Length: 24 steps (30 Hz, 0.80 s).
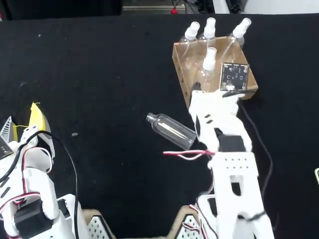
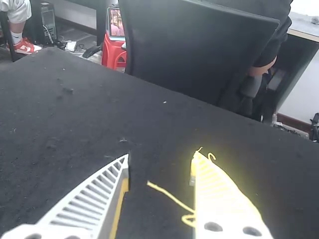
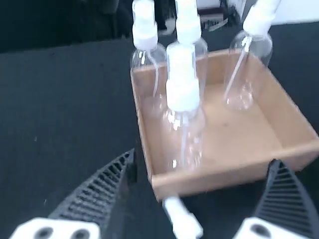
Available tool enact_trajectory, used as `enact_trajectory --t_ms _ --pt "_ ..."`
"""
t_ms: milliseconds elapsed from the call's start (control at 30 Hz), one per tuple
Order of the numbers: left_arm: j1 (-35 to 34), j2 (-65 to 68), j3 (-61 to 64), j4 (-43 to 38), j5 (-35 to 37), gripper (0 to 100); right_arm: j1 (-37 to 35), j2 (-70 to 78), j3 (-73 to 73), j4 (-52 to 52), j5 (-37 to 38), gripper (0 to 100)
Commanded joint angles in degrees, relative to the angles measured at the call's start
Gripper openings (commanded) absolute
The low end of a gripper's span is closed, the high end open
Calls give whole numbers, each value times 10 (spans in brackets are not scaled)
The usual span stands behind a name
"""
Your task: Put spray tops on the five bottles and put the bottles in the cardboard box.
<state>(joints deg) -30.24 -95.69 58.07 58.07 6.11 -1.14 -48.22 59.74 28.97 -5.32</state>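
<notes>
A cardboard box (image 1: 180, 69) stands at the back right of the black table, and several clear bottles (image 1: 208, 62) with white spray tops stand upright in it. One clear bottle (image 1: 172, 130) without a top lies on its side in the middle of the table. My right gripper (image 1: 212, 92) hovers open at the box's near wall (image 3: 224, 174). A loose white spray top (image 3: 182, 221) lies on the table between its black fingers (image 3: 107, 186). Far from all of this, at the near left, my left gripper (image 2: 159, 158) is open over bare cloth.
The table (image 1: 99, 74) is covered in black cloth with wide free room left of the box. Red and white wires (image 1: 187, 154) hang off the right arm close to the lying bottle. A black chair (image 2: 199, 45) stands beyond the table's edge.
</notes>
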Motion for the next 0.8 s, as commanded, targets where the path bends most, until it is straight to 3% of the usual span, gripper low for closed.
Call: enact_trajectory --t_ms 0,167,367,467,633,767 --pt "0 -3 -22 5 3 200 11 -81 -44 109 21 368" --pt "0 -3 -9 49 2 200 -8 -180 -45 259 75 367" --pt "0 -3 0 65 4 200 -164 -172 -41 337 264 313" --pt "0 -3 15 65 4 200 -176 -112 -58 336 302 277" --pt "0 -3 47 64 4 200 -177 44 -125 339 327 378" --pt "0 -3 48 65 4 200 -178 186 -201 357 374 392"
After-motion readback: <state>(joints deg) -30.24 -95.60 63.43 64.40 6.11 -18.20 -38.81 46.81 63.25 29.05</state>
